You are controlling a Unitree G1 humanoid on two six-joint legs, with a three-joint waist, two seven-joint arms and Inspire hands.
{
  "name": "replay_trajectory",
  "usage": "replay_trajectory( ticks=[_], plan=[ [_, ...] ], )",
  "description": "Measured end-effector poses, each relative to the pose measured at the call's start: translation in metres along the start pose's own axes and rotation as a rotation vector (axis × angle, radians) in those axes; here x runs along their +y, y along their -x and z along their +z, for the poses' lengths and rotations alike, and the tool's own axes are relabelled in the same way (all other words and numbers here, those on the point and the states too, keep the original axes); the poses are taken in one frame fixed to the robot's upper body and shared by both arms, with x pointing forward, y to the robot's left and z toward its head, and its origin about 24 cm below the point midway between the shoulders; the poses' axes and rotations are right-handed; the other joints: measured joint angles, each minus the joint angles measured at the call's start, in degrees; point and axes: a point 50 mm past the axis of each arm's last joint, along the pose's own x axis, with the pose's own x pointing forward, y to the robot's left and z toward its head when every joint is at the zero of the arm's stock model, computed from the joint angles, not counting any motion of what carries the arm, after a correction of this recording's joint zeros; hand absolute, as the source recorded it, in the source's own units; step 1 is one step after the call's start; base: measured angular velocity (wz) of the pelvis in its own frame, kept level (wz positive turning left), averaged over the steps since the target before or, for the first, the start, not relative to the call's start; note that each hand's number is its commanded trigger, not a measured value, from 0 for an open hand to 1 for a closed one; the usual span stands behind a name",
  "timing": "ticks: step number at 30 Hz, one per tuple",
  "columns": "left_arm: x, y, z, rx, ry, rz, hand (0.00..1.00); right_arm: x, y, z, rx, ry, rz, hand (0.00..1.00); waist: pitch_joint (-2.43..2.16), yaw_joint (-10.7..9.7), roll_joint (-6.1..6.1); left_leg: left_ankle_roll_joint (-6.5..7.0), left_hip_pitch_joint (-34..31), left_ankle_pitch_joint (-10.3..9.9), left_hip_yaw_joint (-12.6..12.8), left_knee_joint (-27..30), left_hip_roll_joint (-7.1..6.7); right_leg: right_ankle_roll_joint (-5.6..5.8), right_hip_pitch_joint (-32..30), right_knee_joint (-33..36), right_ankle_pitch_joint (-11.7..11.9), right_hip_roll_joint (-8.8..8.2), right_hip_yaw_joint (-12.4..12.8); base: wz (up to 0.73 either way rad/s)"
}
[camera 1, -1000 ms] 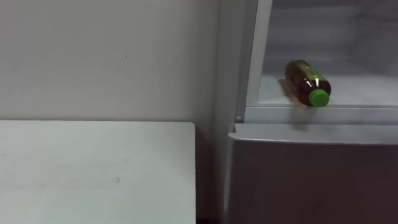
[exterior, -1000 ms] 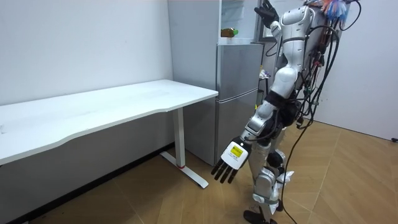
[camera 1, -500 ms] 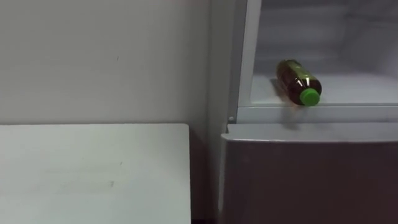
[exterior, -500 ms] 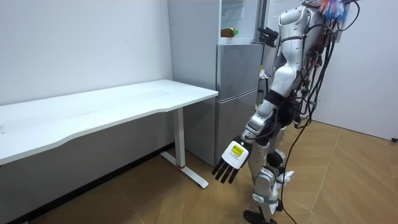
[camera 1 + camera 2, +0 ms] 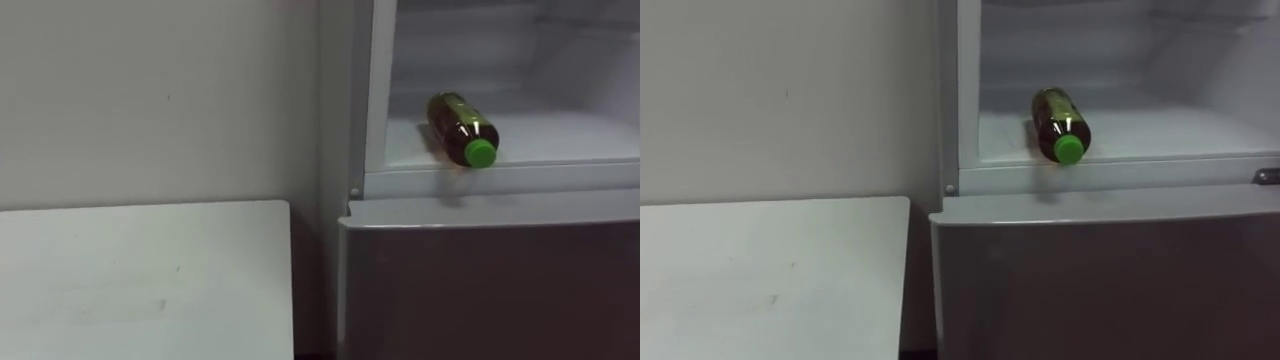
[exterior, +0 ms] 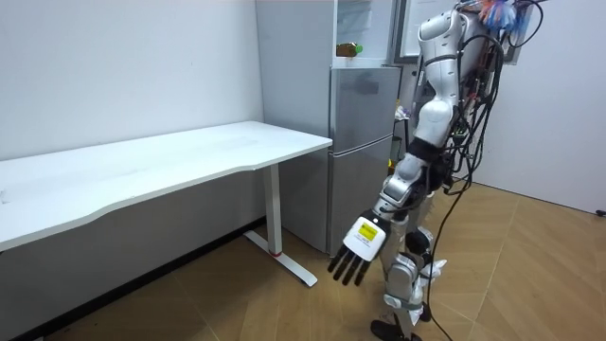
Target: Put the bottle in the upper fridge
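Glossy amber bottle (image 5: 460, 128), round green cap (image 5: 481, 153), lies sideways in the smooth white fridge (image 5: 570, 135); left hand (image 6: 358, 248) hangs, fingers loosely straight.

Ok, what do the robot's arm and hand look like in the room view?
The left arm is silver-grey with black joints. The left robot hand has slim black fingers and a square yellow-and-white tag on its back.

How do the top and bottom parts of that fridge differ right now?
The upper compartment stands open, its pale inside showing; the lower compartment is shut, showing a grey front. The upper compartment holds a bottle lying on its side, green cap toward the front; the lower compartment's contents are hidden. Both belong to one fridge beside the white table.
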Motion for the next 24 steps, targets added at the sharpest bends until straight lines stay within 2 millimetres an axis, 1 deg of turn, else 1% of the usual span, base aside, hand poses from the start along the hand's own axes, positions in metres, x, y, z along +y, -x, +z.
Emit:
replay_trajectory(
  ticks=[3,7,9,11,13,16,18,20,24],
  plan=[
    [0.003,0.002,-0.008,0.012,-0.048,0.008,0.00,-0.007,-0.001,-0.001,0.007,0.000,-0.057,0.00,-0.11,0.01,-0.53,0.04,-0.06,-0.03,-0.26,-0.15,-0.09,0.11,0.08,0.05,-0.16,-0.02,-0.02,0.08],
    [0.004,0.003,-0.013,0.022,-0.073,0.008,0.00,-0.013,-0.003,0.000,0.001,-0.008,-0.112,0.00,-0.05,0.09,-1.25,0.05,-0.10,-0.02,-0.63,-0.07,-0.26,0.15,0.20,-0.03,-0.22,-0.02,-0.05,0.03],
    [0.004,0.003,-0.014,0.022,-0.073,0.005,0.00,-0.017,-0.006,0.004,-0.016,-0.020,-0.146,0.00,-0.01,0.06,-1.34,0.06,-0.15,-0.02,-0.80,0.05,-0.32,0.20,0.18,-0.04,-0.24,-0.06,-0.10,0.02],
    [0.005,0.003,-0.013,0.018,-0.072,0.005,0.00,-0.028,-0.011,0.010,-0.049,-0.040,-0.222,0.00,0.05,0.01,-1.35,0.12,-0.45,-0.06,-1.09,0.14,-0.31,0.28,-0.02,-0.05,-0.30,-0.13,-0.15,0.04],
    [0.005,0.004,-0.012,0.015,-0.071,0.002,0.00,-0.035,-0.012,0.017,-0.075,-0.063,-0.279,0.00,0.03,-0.03,-1.38,0.16,-0.46,-0.08,-1.10,0.17,-0.31,0.33,-0.07,-0.04,-0.34,-0.15,-0.17,0.00],
    [0.008,0.004,-0.010,-0.004,-0.060,0.012,0.00,-0.042,-0.013,0.028,-0.112,-0.115,-0.336,0.00,0.02,-0.38,-1.44,0.15,-0.45,-0.08,-1.07,0.05,-0.29,0.28,-0.22,0.00,-0.45,-0.07,-0.07,0.00],
    [0.010,0.004,-0.008,-0.012,-0.045,0.022,0.00,-0.042,-0.013,0.034,-0.136,-0.126,-0.354,0.00,0.02,-0.82,-1.58,0.14,-0.47,-0.09,-1.09,0.03,-0.30,0.28,-0.21,0.04,-0.58,-0.06,-0.10,0.00],
    [0.013,0.004,-0.009,-0.012,-0.038,0.031,0.00,-0.039,-0.018,0.043,-0.168,-0.137,-0.366,0.00,0.06,-1.76,-1.70,0.13,-0.48,-0.09,-1.07,0.02,-0.31,0.29,-0.29,0.12,-0.68,-0.07,-0.08,0.00],
    [0.014,0.004,-0.009,-0.018,-0.037,0.033,0.00,-0.035,-0.023,0.059,-0.217,-0.123,-0.378,0.00,0.08,-1.91,-2.08,0.13,-0.70,-0.09,-0.92,-0.08,-0.33,0.27,-0.73,0.40,-0.74,-0.05,-0.03,-0.03]
  ],
)
